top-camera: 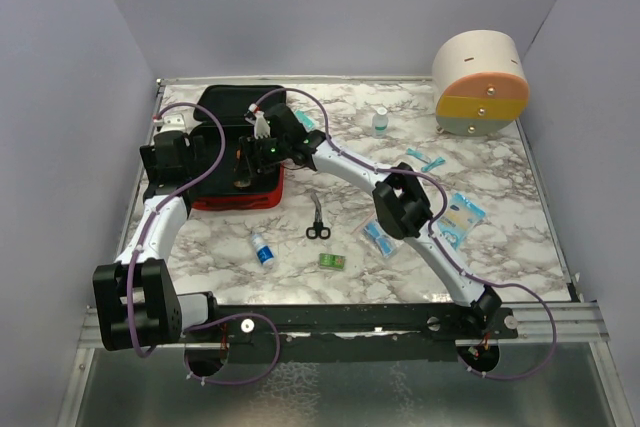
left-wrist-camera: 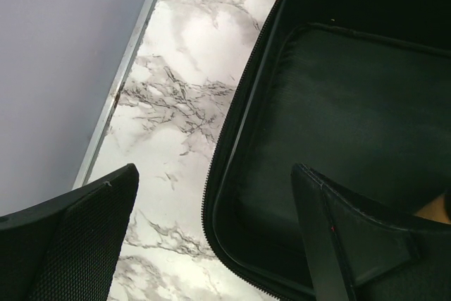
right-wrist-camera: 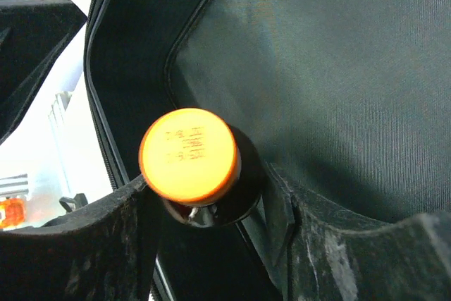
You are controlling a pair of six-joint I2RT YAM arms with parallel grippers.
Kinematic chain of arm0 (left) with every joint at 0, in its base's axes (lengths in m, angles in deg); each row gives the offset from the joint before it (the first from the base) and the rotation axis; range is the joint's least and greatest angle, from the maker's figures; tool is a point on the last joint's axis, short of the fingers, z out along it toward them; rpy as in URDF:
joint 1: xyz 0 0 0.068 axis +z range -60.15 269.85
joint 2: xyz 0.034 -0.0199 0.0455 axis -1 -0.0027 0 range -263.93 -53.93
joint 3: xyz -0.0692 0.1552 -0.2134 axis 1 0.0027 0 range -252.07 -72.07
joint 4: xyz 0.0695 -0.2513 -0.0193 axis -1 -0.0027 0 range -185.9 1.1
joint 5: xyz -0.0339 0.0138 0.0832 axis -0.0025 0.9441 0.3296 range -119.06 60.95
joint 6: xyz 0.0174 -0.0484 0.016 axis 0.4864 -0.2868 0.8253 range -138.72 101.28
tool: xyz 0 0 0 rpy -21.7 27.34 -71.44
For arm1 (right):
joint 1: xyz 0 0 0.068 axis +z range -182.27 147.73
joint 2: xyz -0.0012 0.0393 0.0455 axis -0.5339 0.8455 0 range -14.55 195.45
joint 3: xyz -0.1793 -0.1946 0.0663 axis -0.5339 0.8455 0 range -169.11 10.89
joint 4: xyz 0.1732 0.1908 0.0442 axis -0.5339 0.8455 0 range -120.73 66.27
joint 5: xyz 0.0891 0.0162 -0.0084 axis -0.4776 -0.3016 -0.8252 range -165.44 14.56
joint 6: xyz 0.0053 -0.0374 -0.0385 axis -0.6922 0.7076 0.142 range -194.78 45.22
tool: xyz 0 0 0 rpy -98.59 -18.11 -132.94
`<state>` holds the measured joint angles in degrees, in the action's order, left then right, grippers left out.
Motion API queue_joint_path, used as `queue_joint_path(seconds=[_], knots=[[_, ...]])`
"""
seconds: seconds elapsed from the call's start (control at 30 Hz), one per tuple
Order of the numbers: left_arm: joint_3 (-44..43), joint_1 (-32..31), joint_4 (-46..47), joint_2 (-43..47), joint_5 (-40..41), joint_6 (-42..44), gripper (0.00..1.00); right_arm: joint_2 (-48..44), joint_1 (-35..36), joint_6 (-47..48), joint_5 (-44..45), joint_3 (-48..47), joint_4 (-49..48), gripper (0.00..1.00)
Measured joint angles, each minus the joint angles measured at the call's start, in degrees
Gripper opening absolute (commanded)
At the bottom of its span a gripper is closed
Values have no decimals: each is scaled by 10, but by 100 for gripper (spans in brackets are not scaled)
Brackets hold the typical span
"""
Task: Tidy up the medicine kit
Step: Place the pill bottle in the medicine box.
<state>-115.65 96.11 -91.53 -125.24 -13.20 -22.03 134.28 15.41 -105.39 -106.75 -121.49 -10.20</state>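
Right wrist view leaves us unsure whether the right gripper [right-wrist-camera: 208, 199] clamps the orange-capped dark bottle [right-wrist-camera: 189, 154] (left gripper [left-wrist-camera: 213, 174] gapes empty); loosened, it could roll in the red fabric medicine kit [top-camera: 240, 203].

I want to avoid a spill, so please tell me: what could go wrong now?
The bottle sits between the fingers of the right gripper over the case; it may tip or roll if they brush it. The left gripper straddles the case rim, open; moving sideways could drag the case.
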Motion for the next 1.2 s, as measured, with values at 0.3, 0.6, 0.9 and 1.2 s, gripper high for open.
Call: queue_joint_path(seconds=[0.3, 0.6, 0.9, 1.2], knots=[[0, 0, -21, 0, -11, -10, 91, 0, 0, 5, 16, 2, -3, 63], [-6, 0, -28, 0, -16, -17, 91, 0, 0, 5, 41, 12, -26, 57], [-6, -3, -35, 2, -20, -24, 91, 0, 0, 5, 82, 12, -44, 58], [-7, -7, -36, 2, -30, -26, 91, 0, 0, 10, 112, 13, -55, 58]])
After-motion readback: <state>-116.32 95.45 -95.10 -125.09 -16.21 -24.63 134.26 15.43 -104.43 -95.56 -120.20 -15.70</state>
